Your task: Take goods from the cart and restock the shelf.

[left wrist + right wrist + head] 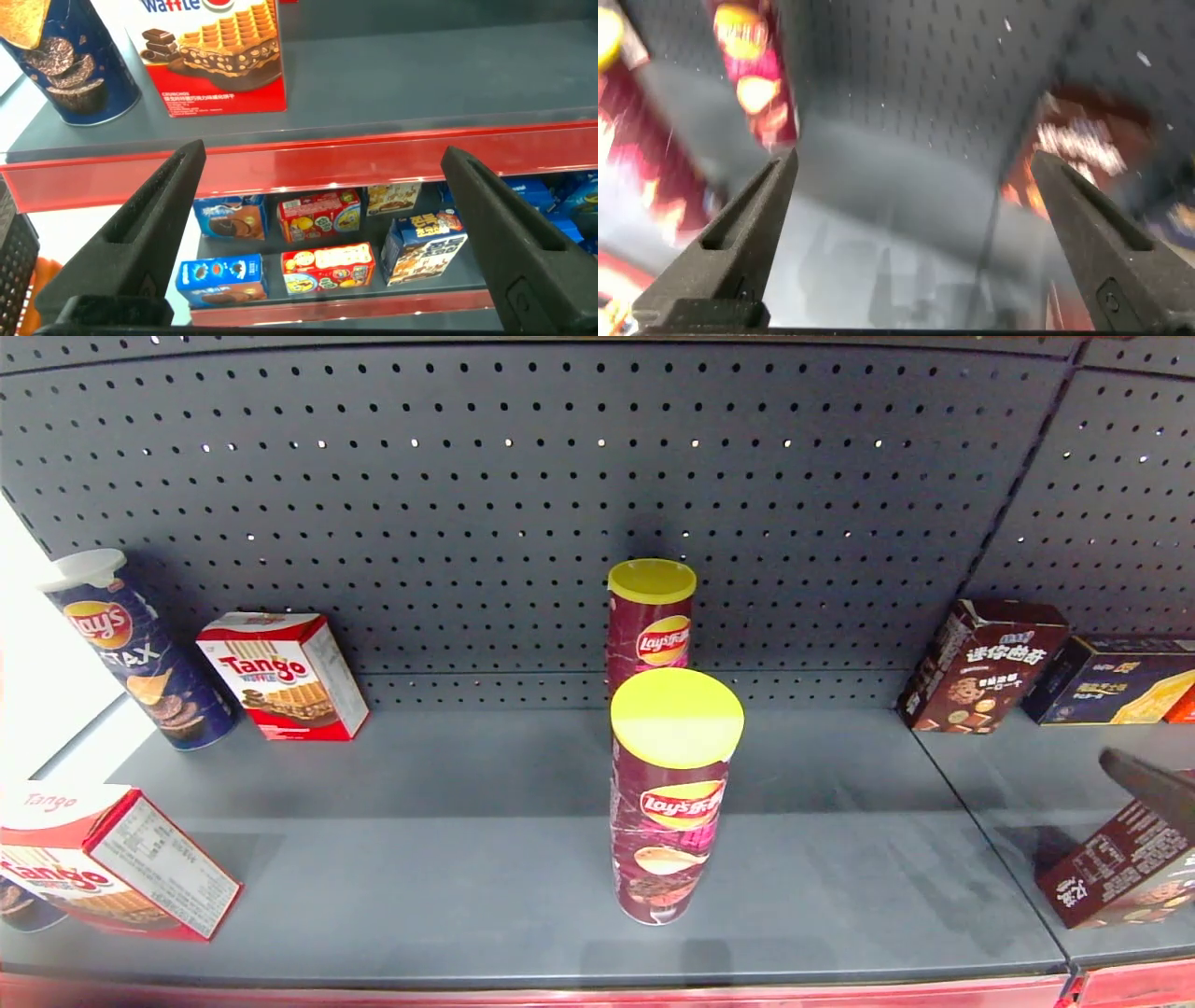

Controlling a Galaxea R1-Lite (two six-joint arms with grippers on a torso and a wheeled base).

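My left gripper [322, 161] hangs released, fingers spread wide with nothing between them, just before the red front edge of the shelf [392, 84]. My right gripper [915, 166] is spread and empty too, facing the shelf's back panel [924, 65]. Near the middle of the front edge a purple chip can [670, 798] stands upright under its yellow lid. A second purple can [651, 621] stands right behind it at the back. A waffle box [112, 863] sits at the front left corner, while another waffle box [285, 674] and a blue can [140, 653] sit at the back left.
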